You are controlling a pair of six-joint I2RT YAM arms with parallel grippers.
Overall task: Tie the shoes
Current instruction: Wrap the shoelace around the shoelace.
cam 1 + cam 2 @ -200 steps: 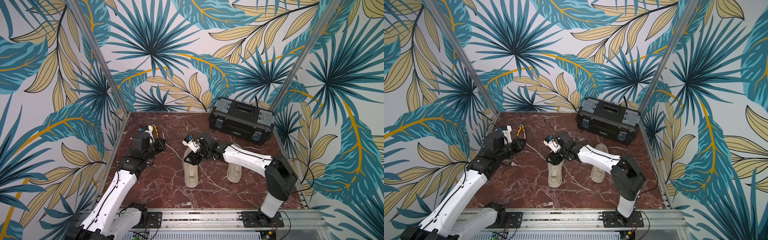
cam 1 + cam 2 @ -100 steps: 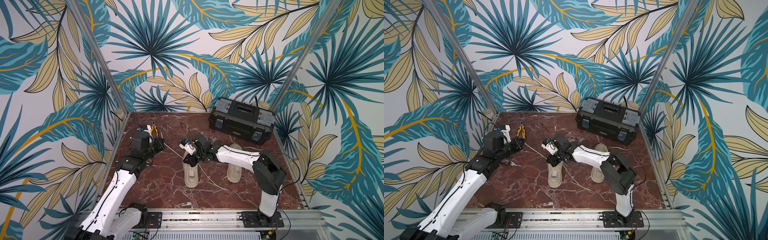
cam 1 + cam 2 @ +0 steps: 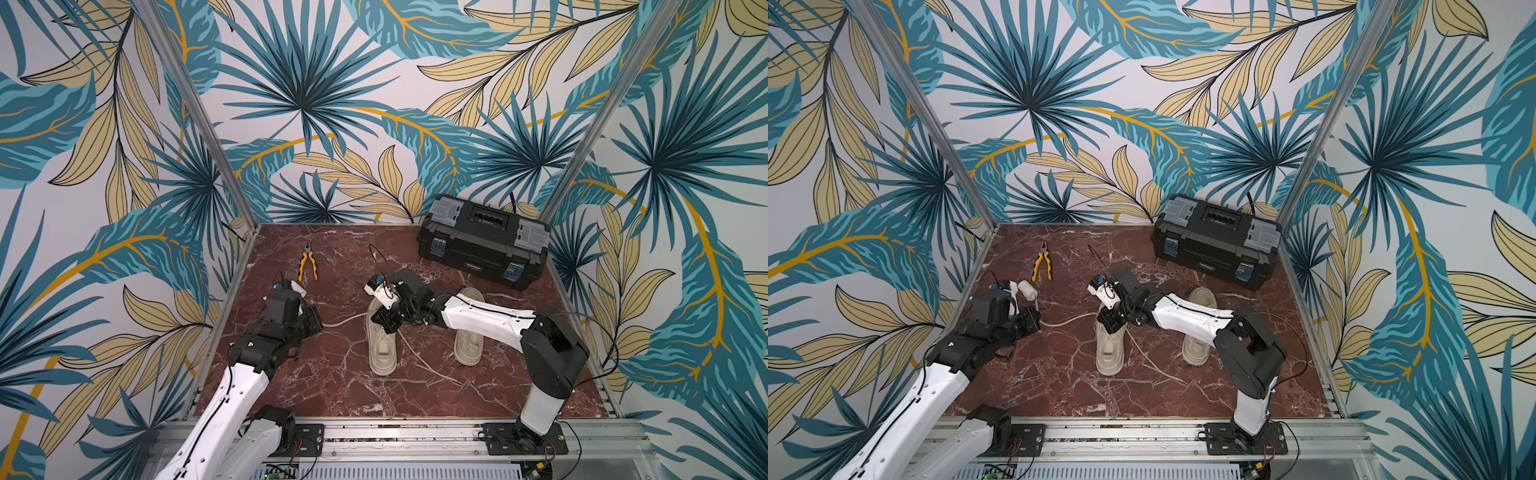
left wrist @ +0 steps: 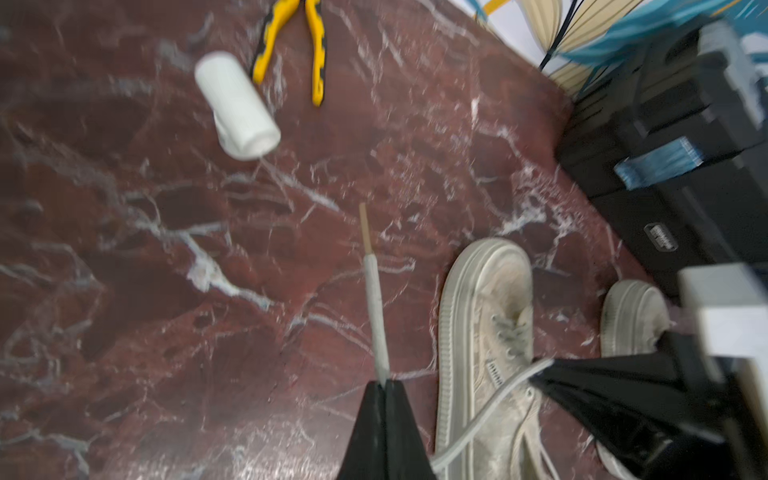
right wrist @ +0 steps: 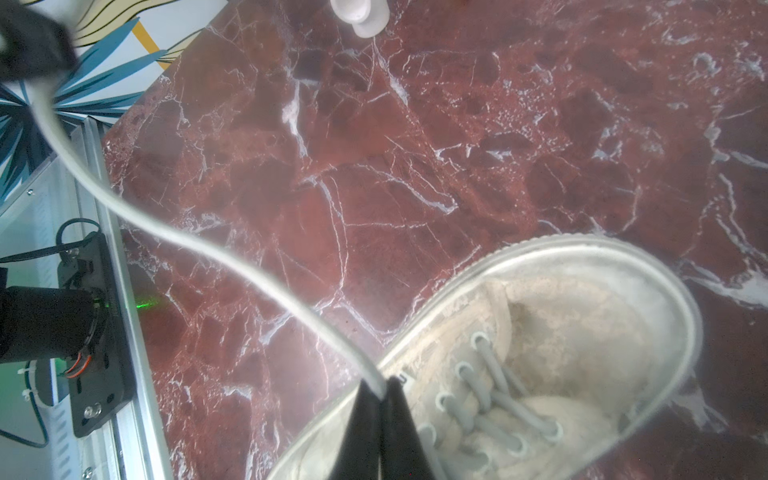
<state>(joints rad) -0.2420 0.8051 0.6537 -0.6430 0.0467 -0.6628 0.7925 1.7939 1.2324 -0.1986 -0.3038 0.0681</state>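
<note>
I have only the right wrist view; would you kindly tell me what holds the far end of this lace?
Observer: The left gripper, shut on the lace near its tip.
Operator: Thank you. Where is the other shoe?
Observer: The other shoe stands beside your shoe, partly under the right arm.
Operator: Is any lace loose?
Observer: Yes, a second lace trails over the tabletop between the two.

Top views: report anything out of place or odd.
Yellow pliers lie loose on the marble table beyond the shoes, unrelated to tying. One lace trails slack across it.
</note>
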